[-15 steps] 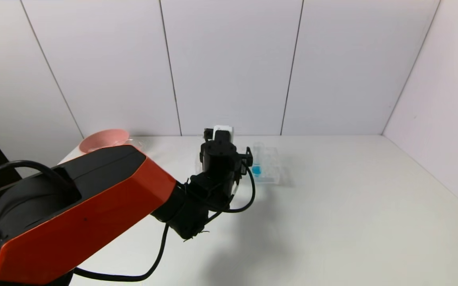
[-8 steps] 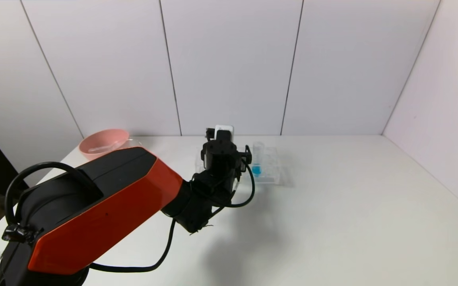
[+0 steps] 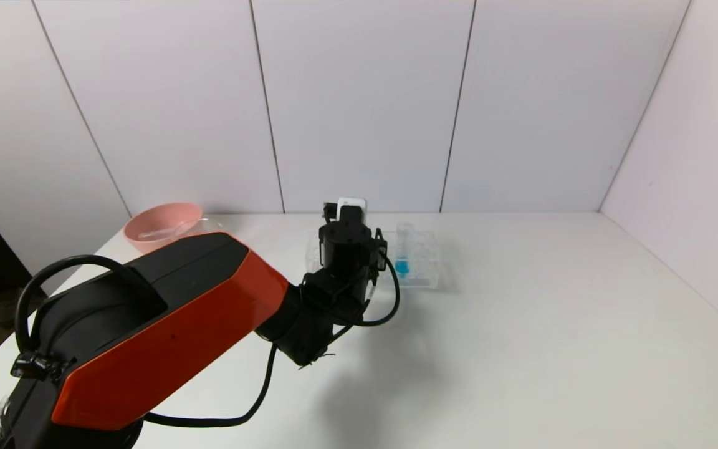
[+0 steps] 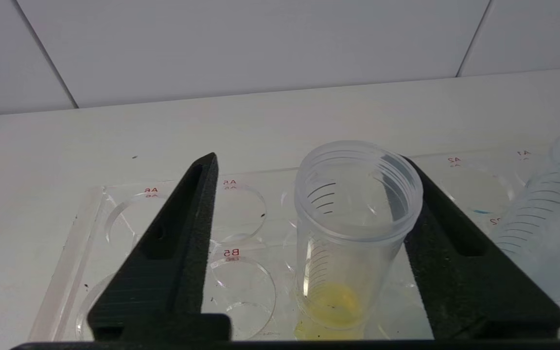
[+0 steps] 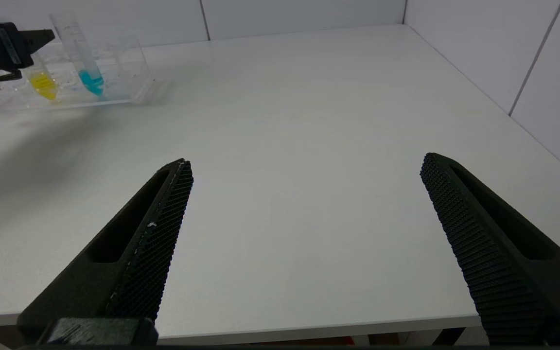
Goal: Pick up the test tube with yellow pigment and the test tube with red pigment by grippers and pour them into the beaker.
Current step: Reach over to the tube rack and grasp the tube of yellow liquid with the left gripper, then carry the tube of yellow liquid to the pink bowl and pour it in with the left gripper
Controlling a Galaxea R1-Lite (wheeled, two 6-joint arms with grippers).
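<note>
My left gripper (image 3: 348,246) is at the clear tube rack (image 3: 424,260), its fingertips hidden behind its own wrist in the head view. In the left wrist view the left gripper (image 4: 306,160) is open, with the test tube with yellow pigment (image 4: 353,233) standing in the rack (image 4: 163,194) between the jaws. One jaw is against the tube's rim; the other is apart from it. The yellow tube also shows in the right wrist view (image 5: 43,82). The red tube and the beaker are not in view. My right gripper (image 5: 305,159) is open and empty, low over the table's front edge.
A blue-liquid tube (image 3: 402,252) stands in the rack beside the yellow one, to the right of my left gripper, and shows in the right wrist view (image 5: 85,63). A pink bowl (image 3: 162,223) sits at the table's far left. The wall runs close behind the rack.
My left arm has reached a little farther toward the rack and its shoulder has shifted; over the last half second the gripper has barely moved.
</note>
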